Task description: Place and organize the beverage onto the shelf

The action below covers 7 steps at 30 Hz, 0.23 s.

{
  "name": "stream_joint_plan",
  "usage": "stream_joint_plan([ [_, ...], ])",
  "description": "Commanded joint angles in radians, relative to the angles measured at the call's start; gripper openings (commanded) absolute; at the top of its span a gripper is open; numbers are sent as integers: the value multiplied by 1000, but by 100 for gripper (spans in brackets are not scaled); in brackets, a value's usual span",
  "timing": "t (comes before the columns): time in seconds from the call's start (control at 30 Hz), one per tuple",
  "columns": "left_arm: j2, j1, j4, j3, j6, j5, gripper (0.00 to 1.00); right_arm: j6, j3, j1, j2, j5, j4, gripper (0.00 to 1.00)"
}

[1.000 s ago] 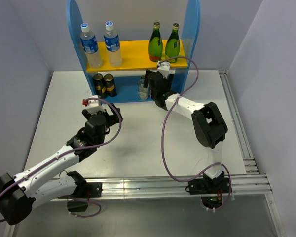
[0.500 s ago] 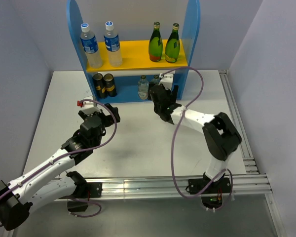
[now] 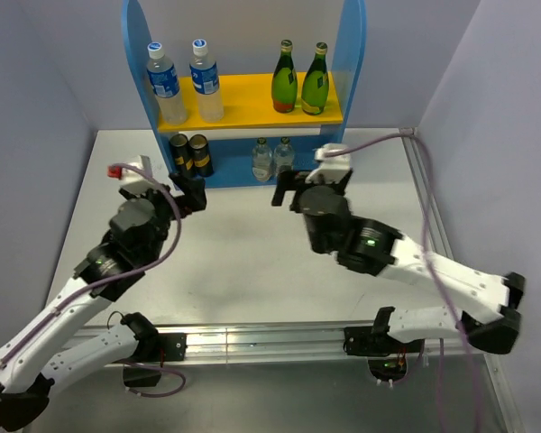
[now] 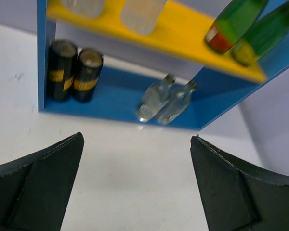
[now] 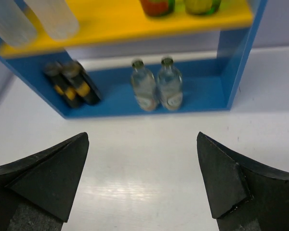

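The shelf [image 3: 243,101] stands at the back of the table. Its yellow upper board carries two blue-labelled bottles [image 3: 165,83] on the left and two green bottles [image 3: 284,78] on the right. Two short clear bottles [image 3: 262,160] [image 5: 144,89] [image 4: 154,98] stand side by side on the blue lower level. My right gripper [image 3: 290,187] [image 5: 142,135] hovers open over the table in front of them, holding nothing. The left gripper [image 3: 187,191] [image 4: 136,138] is open and empty too, in front of the shelf's left end.
Two black-and-gold cans [image 3: 189,155] [image 4: 73,70] [image 5: 72,84] stand at the left of the lower level. Grey walls close in the table on both sides. A metal rail [image 3: 433,225] runs along the right edge. Purple cables loop off both arms.
My right gripper has drawn back from the lower shelf level, and both short bottles now stand clear of it. The left arm has swung up and to the left.
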Motion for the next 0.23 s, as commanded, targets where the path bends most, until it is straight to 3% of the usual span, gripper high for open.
stream_joint_plan([
  [0.0,-26,-1,-78,172,58,38,99,7,125,48,-154,76,-242,100],
  [0.2,-20,-1,-98,234,86,47,99,-4,145,58,-337,4,-305,100],
])
